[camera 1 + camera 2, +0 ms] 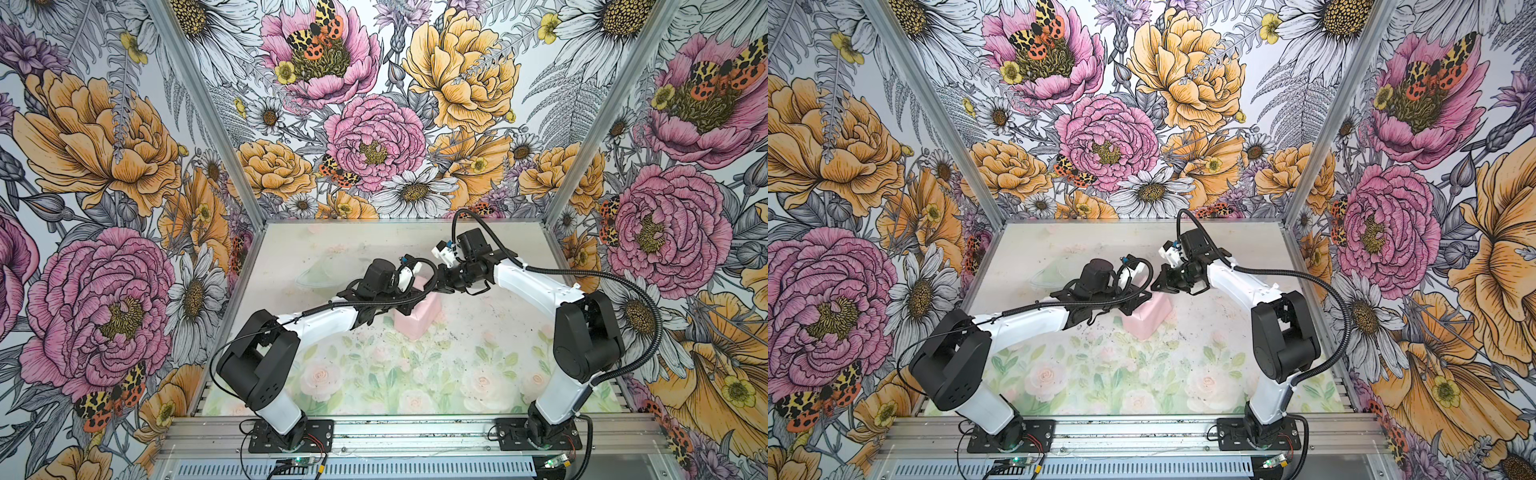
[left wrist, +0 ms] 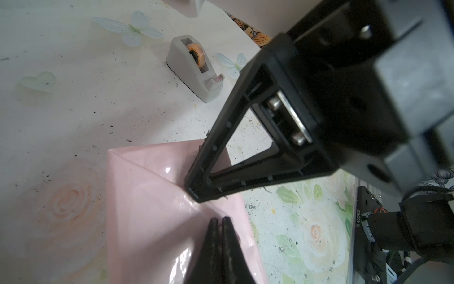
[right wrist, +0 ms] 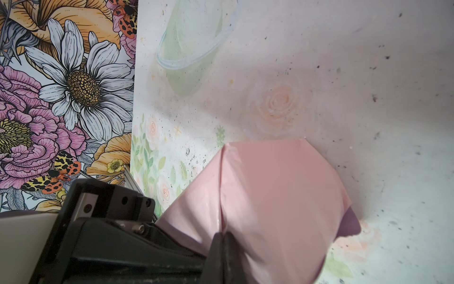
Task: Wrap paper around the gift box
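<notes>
Pink paper [image 1: 417, 318], hiding the gift box, is lying on the middle of the bench [image 1: 478, 332], long axis slanting away from the arms, while the left end effector [image 2: 219, 236] and right end effector [image 3: 222, 243], each pressed together, are touching its far end, equally near.

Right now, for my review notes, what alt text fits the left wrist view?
Pink paper, folded into a creased parcel, lies on a flower-printed table, with the shut left tool pointing at it and the tip of the right tool touching its upper face. A grey tape dispenser stands apart behind it.
</notes>
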Available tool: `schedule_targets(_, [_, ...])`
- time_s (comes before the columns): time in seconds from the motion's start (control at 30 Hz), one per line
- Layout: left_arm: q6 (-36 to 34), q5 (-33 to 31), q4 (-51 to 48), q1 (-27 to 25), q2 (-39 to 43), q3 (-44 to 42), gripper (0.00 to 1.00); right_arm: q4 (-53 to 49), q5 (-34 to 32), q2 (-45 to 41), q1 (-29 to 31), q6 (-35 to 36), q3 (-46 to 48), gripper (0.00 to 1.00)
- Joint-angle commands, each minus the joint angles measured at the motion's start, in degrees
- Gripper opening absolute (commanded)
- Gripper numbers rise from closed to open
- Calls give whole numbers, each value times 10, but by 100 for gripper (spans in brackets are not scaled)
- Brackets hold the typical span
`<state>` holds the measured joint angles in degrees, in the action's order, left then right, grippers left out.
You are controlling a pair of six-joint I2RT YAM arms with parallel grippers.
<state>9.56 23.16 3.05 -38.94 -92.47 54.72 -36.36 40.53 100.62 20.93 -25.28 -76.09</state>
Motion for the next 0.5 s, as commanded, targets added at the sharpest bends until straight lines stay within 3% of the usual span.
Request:
schedule_targets(0.0, [-23,13,-52,-22,4,-19,8,-17,-45,11,-1,-5,23,0])
schedule_targets(0.47, [-60,23,-65,-39,14,-18,8,-16,-45,7,3,-7,23,0])
